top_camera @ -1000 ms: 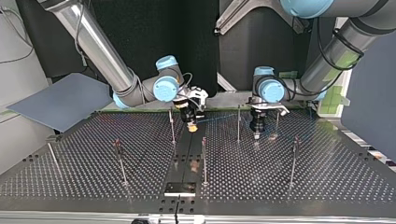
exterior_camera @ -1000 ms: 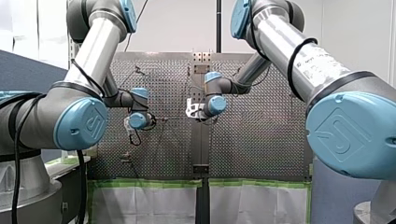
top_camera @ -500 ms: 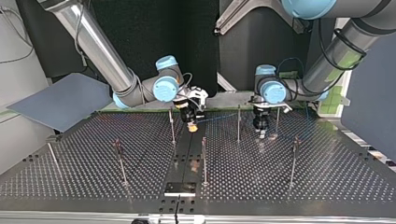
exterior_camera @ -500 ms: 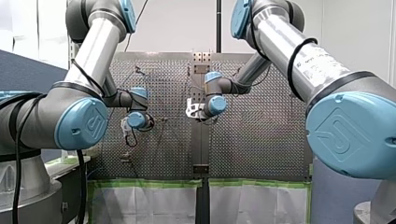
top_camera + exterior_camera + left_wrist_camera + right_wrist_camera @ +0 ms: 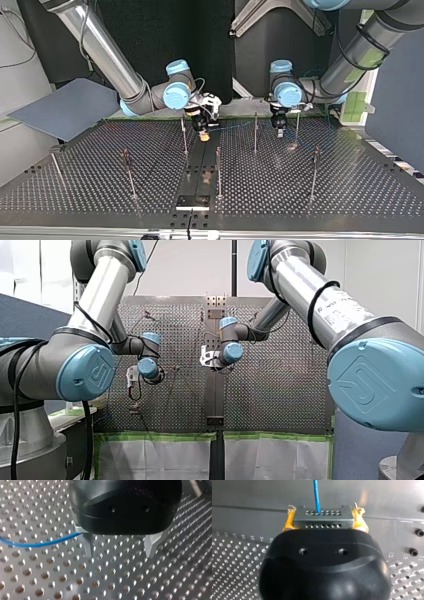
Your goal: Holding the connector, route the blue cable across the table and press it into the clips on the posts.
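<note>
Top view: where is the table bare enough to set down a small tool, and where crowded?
Bare: the table between the leaning rod and the post at the view's left, and past the post at its right. Crowded: the far middle, around my right gripper, my left gripper and the blue cable.

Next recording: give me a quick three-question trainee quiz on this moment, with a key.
1. True or false: my right gripper is shut on the connector.
2. Multiple choice: the fingers of my left gripper are A) open, B) shut on the connector, C) shut with nothing between them.
3. Fill in: the cable leaving the connector is coloured ____.
Key: 1 true; 2 A; 3 blue.
</note>
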